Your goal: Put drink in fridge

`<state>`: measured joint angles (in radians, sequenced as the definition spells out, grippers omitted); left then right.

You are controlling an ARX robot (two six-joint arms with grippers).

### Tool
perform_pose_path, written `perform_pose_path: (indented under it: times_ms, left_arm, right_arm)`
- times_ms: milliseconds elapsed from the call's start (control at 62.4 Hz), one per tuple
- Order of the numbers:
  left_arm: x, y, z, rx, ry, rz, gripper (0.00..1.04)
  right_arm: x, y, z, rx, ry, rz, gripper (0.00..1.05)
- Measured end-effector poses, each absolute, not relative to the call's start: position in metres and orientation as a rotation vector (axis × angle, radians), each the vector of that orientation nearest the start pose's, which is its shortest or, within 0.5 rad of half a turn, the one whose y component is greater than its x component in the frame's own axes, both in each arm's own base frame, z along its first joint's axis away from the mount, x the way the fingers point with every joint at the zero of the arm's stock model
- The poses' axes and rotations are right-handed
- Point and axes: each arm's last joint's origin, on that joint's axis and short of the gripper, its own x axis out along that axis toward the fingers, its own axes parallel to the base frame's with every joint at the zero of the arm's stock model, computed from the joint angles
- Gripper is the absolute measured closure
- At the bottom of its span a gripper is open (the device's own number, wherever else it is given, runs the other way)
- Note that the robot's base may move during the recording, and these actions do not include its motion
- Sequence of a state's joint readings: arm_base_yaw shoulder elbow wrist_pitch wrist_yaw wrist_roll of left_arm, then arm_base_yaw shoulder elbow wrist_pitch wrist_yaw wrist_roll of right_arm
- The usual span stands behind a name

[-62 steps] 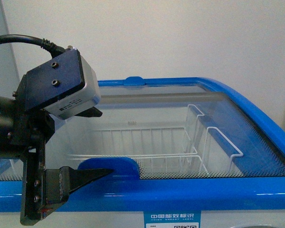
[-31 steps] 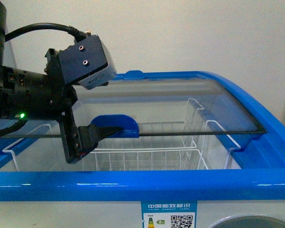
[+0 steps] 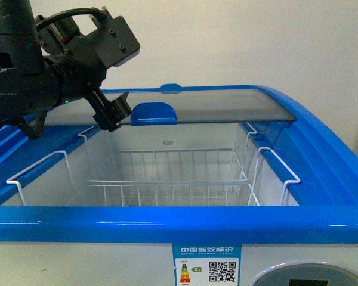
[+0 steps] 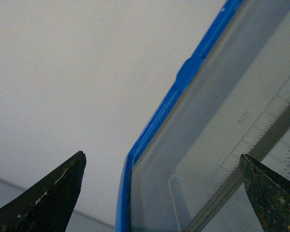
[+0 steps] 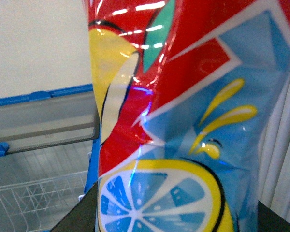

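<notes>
Lid (image 3: 227, 107) further back, drink (image 5: 183, 121) between fingers (image 5: 79, 215)

Shop, by its glass-lidded chest freezer (image 3: 167, 229)

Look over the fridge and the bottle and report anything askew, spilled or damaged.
Nothing stands out. The fridge has its glass lid lying at the back, the wire baskets sit level and empty, and no spill shows. The drink has only a slight crease in its label.
</notes>
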<state>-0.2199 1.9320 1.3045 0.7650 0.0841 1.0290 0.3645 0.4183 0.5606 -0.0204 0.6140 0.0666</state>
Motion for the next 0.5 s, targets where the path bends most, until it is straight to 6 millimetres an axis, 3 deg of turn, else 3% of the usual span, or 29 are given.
perform_pose_path:
  times_ms: [96,192,321,433,497]
  left_arm:
    - [0.423,-0.093,0.268,0.866,-0.192,-0.142,0.08]
    - [0.398,-0.086,0.265,0.65,-0.036,-0.142,0.08]
    - [0.343,-0.074,0.265,0.369,0.098,-0.23,0.08]
    - [0.275,-0.059,0.263,0.171,0.139,-0.288,0.08]
    - [0.236,-0.044,0.255,0.086,0.04,-0.108,0.22]
  right_arm:
    - [0.103,0.021,0.316,0.123,-0.116,-0.241,0.63]
    - [0.103,0.021,0.316,0.123,-0.116,-0.242,0.63]
    - [0.103,0.021,0.316,0.123,-0.116,-0.242,0.63]
    - [0.103,0.021,0.316,0.123,-0.116,-0.241,0.63]
    - [0.105,0.022,0.315,0.127,-0.081,-0.228,0.63]
